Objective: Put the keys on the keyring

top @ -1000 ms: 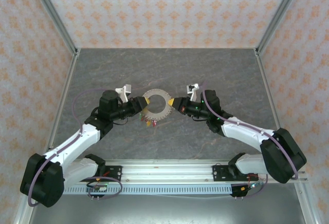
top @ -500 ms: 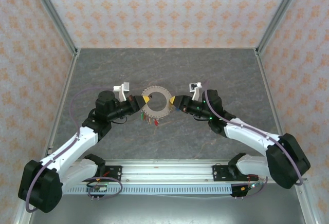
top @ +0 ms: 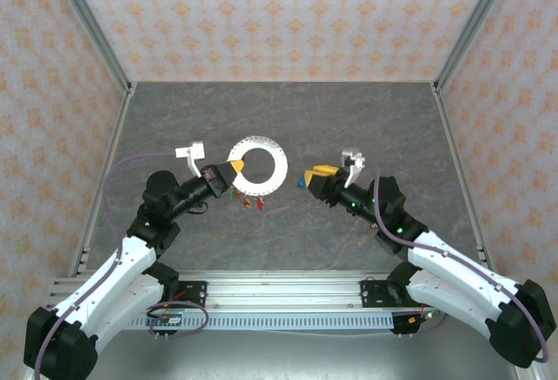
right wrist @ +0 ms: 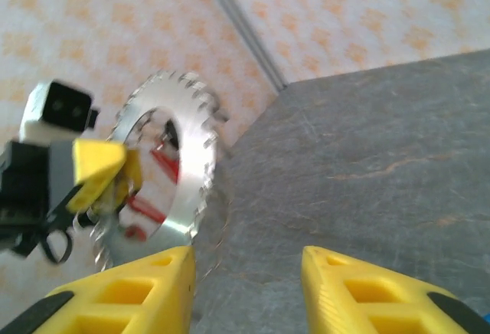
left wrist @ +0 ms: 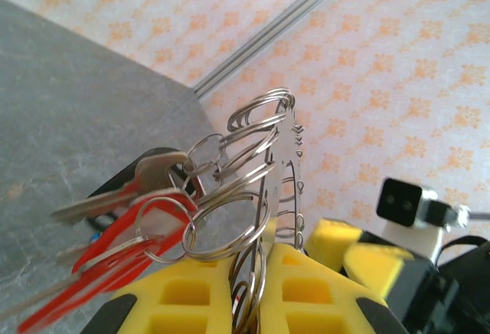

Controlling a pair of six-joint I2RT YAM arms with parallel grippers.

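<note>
Left gripper pinches the keyring by its rim, keys dangling beside its fingers; right gripper stands parted, empty, nearby.

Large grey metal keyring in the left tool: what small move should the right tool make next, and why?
Probably move the right tool toward the free rim of the large grey metal keyring. The left tool is shut on its other side; the right tool stands open, empty and apart from it.

Surface: grey, marble-veined table, centre of frame.
Edges: aluminium side rails at left and right.
Bottom: mounting rail along the near edge.
</note>
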